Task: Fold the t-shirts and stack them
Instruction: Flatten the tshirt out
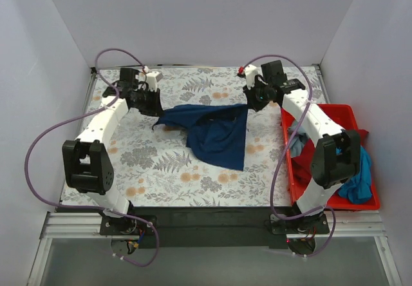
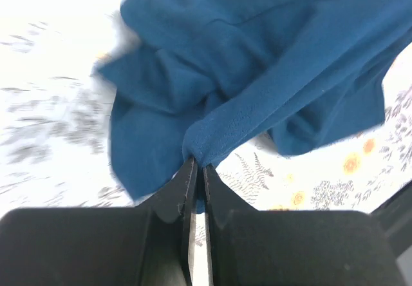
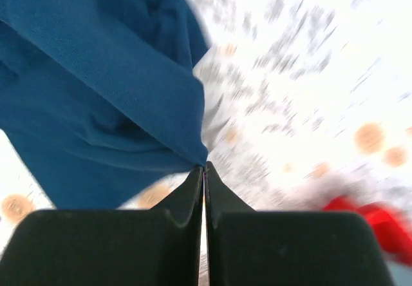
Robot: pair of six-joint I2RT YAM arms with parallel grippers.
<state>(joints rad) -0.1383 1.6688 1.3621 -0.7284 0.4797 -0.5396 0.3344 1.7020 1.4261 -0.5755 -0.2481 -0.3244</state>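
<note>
1. Jaws of the left gripper (image 2: 196,163) are pressed together on a bunched fold of the navy t-shirt (image 2: 257,73). The right gripper (image 3: 205,167) is likewise closed, pinching a corner of the same cloth.
2. Strung between the two grippers, the shirt runs left to right across the far half of the table cover (image 1: 161,163), and its long axis follows that line. A wide flap falls toward the near side and narrows to a point.
3. Bare cover lies on the near side of the shirt and to its left. The cover's far edge is just behind both wrists.
4. Along the right edge sits the red bin (image 1: 322,108), beside the right arm (image 1: 322,138). It holds a teal-blue shirt (image 1: 360,180), a red shirt (image 1: 364,136) and a pale grey-blue shirt (image 1: 297,144).
5. White walls (image 1: 206,15) close the left, far and right sides.
</note>
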